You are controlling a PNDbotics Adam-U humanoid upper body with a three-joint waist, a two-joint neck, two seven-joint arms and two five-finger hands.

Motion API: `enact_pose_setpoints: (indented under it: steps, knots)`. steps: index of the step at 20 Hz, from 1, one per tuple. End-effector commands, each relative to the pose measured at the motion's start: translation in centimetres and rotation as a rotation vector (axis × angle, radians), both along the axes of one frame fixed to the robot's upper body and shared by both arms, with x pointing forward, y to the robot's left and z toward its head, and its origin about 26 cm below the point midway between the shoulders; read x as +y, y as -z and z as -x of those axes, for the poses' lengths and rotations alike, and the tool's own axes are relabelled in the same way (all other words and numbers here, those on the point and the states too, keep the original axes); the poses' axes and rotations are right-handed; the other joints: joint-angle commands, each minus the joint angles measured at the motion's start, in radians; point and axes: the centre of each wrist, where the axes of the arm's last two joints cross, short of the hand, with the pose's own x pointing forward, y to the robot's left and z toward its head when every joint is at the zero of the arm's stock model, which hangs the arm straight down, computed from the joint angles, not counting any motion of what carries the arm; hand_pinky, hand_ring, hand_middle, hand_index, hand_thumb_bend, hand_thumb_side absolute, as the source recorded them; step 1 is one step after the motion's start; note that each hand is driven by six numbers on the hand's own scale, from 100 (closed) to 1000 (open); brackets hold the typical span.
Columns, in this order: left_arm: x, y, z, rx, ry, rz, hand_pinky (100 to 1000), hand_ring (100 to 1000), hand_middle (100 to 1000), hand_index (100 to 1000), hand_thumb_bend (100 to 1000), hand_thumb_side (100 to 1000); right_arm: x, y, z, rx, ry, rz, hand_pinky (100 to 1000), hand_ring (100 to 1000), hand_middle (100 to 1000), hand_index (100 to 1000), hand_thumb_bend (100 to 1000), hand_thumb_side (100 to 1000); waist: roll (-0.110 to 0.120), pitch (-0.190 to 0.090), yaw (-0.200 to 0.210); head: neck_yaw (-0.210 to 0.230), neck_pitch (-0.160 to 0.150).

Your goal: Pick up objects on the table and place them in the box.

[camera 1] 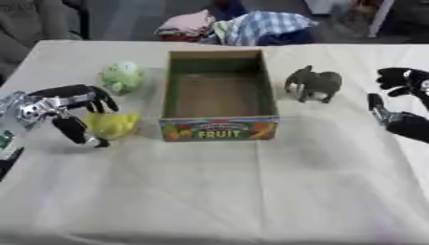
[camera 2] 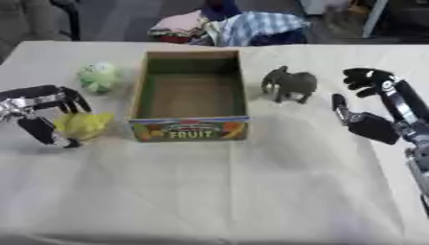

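An open cardboard box (camera 1: 220, 128) with a "FRUIT" label on its front stands mid-table, and nothing shows inside it. A yellow soft object (camera 1: 113, 124) lies left of the box. My left hand (camera 1: 59, 107) arches over it, fingers (camera 1: 99, 97) above and thumb (camera 1: 77, 131) below, spread round it and not closed; I cannot tell whether they touch it. A pale green round object (camera 1: 123, 75) sits behind that. A grey toy elephant (camera 1: 314, 83) stands right of the box. My right hand (camera 2: 373, 125) hovers open right of the elephant, apart from it.
A white cloth covers the table (camera 1: 218, 191). A heap of clothes (camera 1: 243, 26) lies beyond the far edge, behind the box. The table's front half is bare cloth.
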Motion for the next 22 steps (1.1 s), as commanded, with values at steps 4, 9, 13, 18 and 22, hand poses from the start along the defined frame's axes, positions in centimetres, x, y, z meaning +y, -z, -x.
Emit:
enact_pose_setpoints:
  steps: [4, 9, 13, 18, 22]
  knots:
    - [-0.3, 0.1, -1.2, -0.083, -0.019, -0.073, 659, 510, 502, 624, 442, 100, -0.1, -1.0, -0.2, -0.024, -0.009, 0.011, 709, 748, 715, 850, 165, 402, -0.003, -0.012, -0.006, 0.004, 0.005]
    - [-1.0, -1.4, -1.2, -0.263, -0.030, -0.045, 599, 355, 315, 441, 362, 100, -0.2, -1.0, -0.2, -0.024, -0.003, 0.009, 708, 747, 715, 850, 161, 406, -0.004, -0.012, -0.008, 0.004, 0.005]
    - [-2.1, -4.7, -1.0, -0.390, -0.016, 0.006, 604, 352, 311, 440, 381, 100, -0.2, -1.0, -0.2, -0.022, -0.006, 0.009, 708, 747, 715, 850, 160, 408, -0.004, -0.014, -0.011, 0.005, 0.005]
    - [-5.4, -9.3, -1.6, -0.523, 0.023, 0.083, 610, 366, 322, 451, 387, 100, 0.1, -0.9, -0.3, -0.017, -0.019, 0.011, 708, 747, 714, 850, 158, 410, -0.003, -0.019, -0.028, 0.017, 0.005]
    - [-8.6, -9.7, -3.2, -0.574, 0.029, 0.108, 615, 381, 336, 465, 394, 100, 0.8, -1.0, -0.6, -0.016, -0.049, 0.011, 708, 747, 714, 850, 158, 412, -0.004, -0.019, -0.057, 0.035, 0.005]
